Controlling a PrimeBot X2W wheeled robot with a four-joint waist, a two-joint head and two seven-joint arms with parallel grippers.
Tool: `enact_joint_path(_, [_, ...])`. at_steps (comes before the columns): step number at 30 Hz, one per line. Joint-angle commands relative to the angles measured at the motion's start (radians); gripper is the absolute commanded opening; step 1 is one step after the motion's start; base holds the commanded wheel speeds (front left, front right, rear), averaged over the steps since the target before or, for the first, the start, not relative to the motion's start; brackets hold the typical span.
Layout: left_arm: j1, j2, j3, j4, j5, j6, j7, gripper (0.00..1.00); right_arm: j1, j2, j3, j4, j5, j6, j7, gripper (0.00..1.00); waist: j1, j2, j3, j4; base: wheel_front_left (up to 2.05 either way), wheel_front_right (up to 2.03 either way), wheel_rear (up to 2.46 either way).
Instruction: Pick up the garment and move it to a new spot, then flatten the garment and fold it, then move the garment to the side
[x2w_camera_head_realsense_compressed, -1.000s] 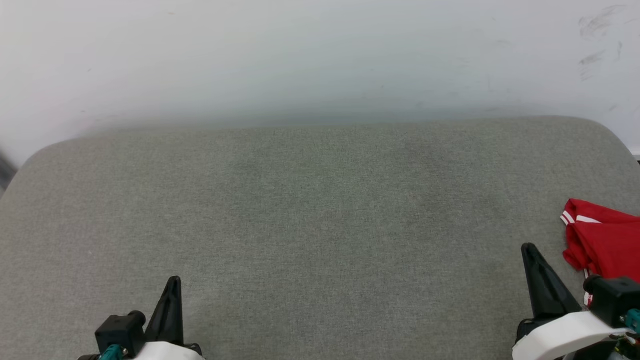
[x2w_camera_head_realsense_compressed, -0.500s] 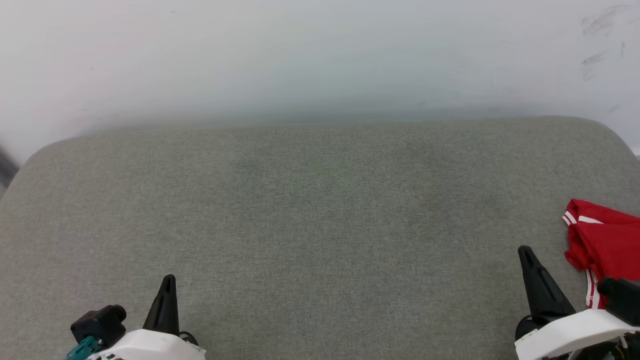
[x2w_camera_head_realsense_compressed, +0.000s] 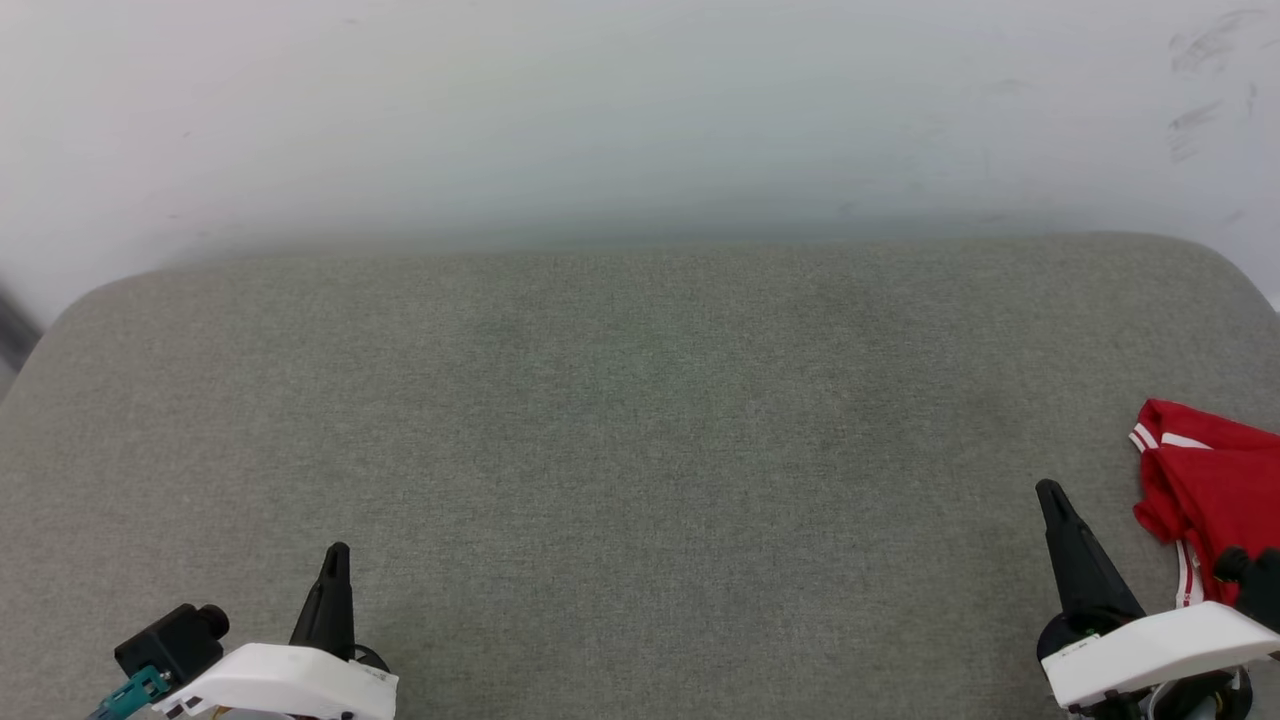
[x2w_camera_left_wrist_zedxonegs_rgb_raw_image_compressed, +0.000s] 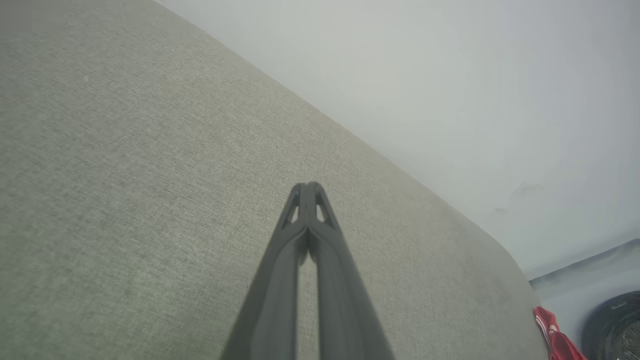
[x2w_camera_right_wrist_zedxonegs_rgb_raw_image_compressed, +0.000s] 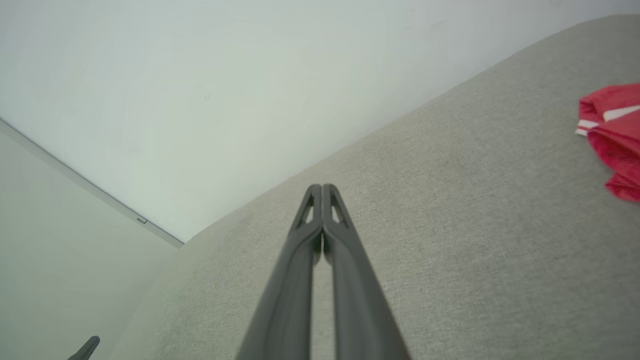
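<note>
1. Since a second ago, both arms have shifted slightly up in the head view; the left gripper (x2w_camera_head_realsense_compressed: 337, 552) and right gripper (x2w_camera_head_realsense_compressed: 1047, 490) are closed, holding nothing.
2. The garment (x2w_camera_head_realsense_compressed: 1210, 480) lies bunched at the right edge of the grey upholstered surface (x2w_camera_head_realsense_compressed: 640, 450), just beside the right gripper.
3. I judge it light, limp and easily pinched; I would take a raised fold near the striped trim.

garment (x2w_camera_head_realsense_compressed: 1212, 480): right part cut by frame edge; near edge behind right gripper (x2w_camera_head_realsense_compressed: 1047, 492).
dark round thing (x2w_camera_left_wrist_zedxonegs_rgb_raw_image_compressed: 616, 327): far right, cut off, cannot identify.
</note>
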Motion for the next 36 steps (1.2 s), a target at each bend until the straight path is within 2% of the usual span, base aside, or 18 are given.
enact_joint_path(1, [-0.031,-0.002,0.011,-0.009,-0.027,-0.008,0.007,0.00,-0.030,-0.009,-0.001,-0.003,0.035,0.000,-0.002,0.00,0.0000,-0.0001,0.000,0.000,0.00,0.00,0.00])
enact_joint_path(13, [-0.052,-0.027,0.047,0.002,-0.188,-0.035,0.056,0.00,-0.056,-0.011,-0.006,0.045,0.228,0.000,0.005,0.00,0.0000,-0.0001,0.002,0.005,0.00,0.00,0.00])
enact_joint_path(36, [-0.080,-0.062,0.095,0.018,-0.408,-0.074,0.123,0.00,-0.093,-0.012,-0.016,0.112,0.490,0.000,0.016,0.00,0.0000,-0.0001,0.005,0.013,0.00,0.00,0.00])
